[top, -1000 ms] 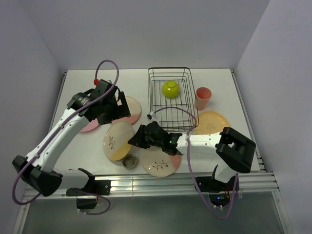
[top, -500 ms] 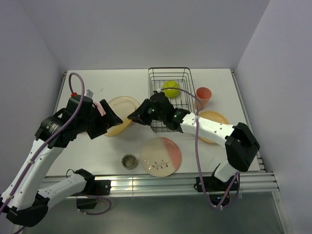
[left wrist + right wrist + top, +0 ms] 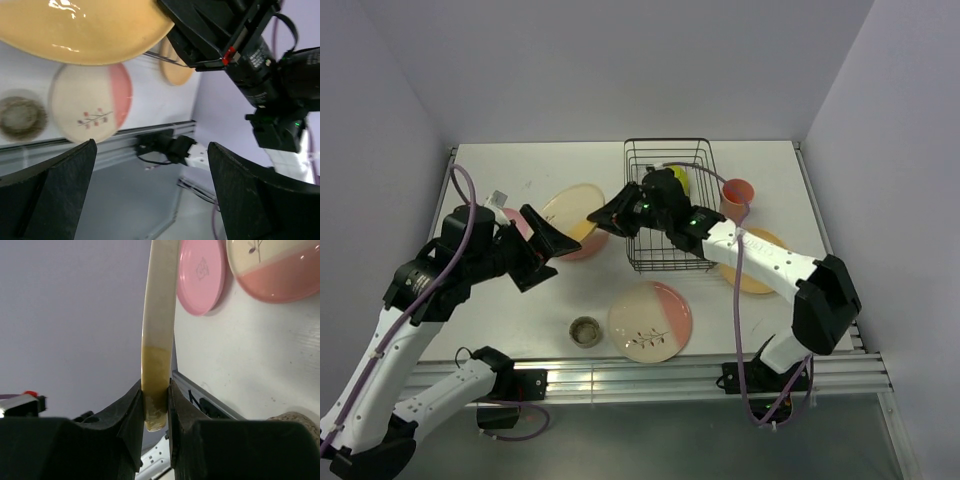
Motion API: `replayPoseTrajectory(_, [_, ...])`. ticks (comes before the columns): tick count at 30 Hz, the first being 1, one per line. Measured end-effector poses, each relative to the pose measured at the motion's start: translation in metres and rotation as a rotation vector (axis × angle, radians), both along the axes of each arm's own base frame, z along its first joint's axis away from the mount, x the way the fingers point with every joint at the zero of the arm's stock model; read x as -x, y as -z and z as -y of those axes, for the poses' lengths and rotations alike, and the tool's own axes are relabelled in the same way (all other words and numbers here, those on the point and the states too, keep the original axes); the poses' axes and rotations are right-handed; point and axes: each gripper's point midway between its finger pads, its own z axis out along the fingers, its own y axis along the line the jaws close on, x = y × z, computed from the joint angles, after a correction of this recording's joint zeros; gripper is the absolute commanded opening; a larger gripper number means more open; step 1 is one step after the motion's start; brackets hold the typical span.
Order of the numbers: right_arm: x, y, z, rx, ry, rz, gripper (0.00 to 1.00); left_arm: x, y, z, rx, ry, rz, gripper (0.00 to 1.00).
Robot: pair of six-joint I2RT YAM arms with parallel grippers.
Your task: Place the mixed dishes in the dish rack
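My right gripper (image 3: 607, 217) is shut on the rim of the cream-and-yellow plate (image 3: 570, 208) and holds it tilted in the air, left of the black wire dish rack (image 3: 670, 255). In the right wrist view the plate (image 3: 160, 315) stands edge-on between the fingers. My left gripper (image 3: 555, 250) is open and empty just left of the plate, which fills the top of its view (image 3: 85, 30). The lime-green bowl (image 3: 680, 180) sits in the rack, partly hidden by my right arm. A second cream-and-pink plate (image 3: 588, 247) lies under the held plate.
The cream-and-pink plate (image 3: 650, 320) and the tiny grey cup (image 3: 585, 330) lie near the front edge. The salmon tumbler (image 3: 737, 200) stands right of the rack. The orange-yellow plate (image 3: 760, 270) lies partly under my right arm. Walls close in on both sides.
My right gripper took the cream-and-yellow plate off the table and raised it toward the back. My left arm rose and stands open.
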Motion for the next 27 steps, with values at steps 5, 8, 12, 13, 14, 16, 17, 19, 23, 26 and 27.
replayPoseTrajectory(5, [-0.008,-0.027,0.033,-0.035,0.069,0.039,0.0,0.0,-0.008,0.019,0.174,0.008,-0.017,0.99])
replayPoseTrajectory(8, [-0.01,-0.05,0.051,-0.074,0.108,0.076,0.0,-0.003,-0.004,0.027,0.246,-0.001,-0.05,0.99])
replayPoseTrajectory(12, [-0.01,-0.076,0.068,-0.122,0.144,0.115,0.0,-0.009,0.003,0.033,0.333,-0.039,-0.082,0.99])
replayPoseTrajectory(13, [-0.01,-0.08,0.071,-0.13,0.149,0.121,0.0,-0.01,0.003,0.034,0.357,-0.05,-0.084,0.99])
replayPoseTrajectory(14, [-0.01,-0.083,0.073,-0.137,0.153,0.125,0.0,-0.012,0.003,0.034,0.379,-0.059,-0.085,0.99])
replayPoseTrajectory(16, [-0.009,-0.087,0.076,-0.144,0.158,0.129,0.0,-0.015,0.002,0.036,0.428,-0.076,-0.082,0.99])
replayPoseTrajectory(17, [-0.009,-0.088,0.078,-0.146,0.161,0.132,0.0,-0.018,0.0,0.037,0.456,-0.082,-0.074,0.99])
replayPoseTrajectory(19, [-0.007,-0.087,0.081,-0.149,0.161,0.127,0.0,-0.024,-0.006,0.04,0.52,-0.094,-0.056,0.99])
replayPoseTrajectory(23, [-0.005,-0.085,0.085,-0.152,0.16,0.113,0.0,-0.035,-0.013,0.045,0.596,-0.106,-0.035,0.99])
replayPoseTrajectory(26, [-0.004,-0.088,0.089,-0.162,0.165,0.108,0.0,-0.043,-0.021,0.048,0.64,-0.11,-0.014,0.99])
replayPoseTrajectory(27, [-0.003,-0.089,0.09,-0.167,0.165,0.109,0.0,-0.045,-0.022,0.048,0.652,-0.112,-0.01,0.99])
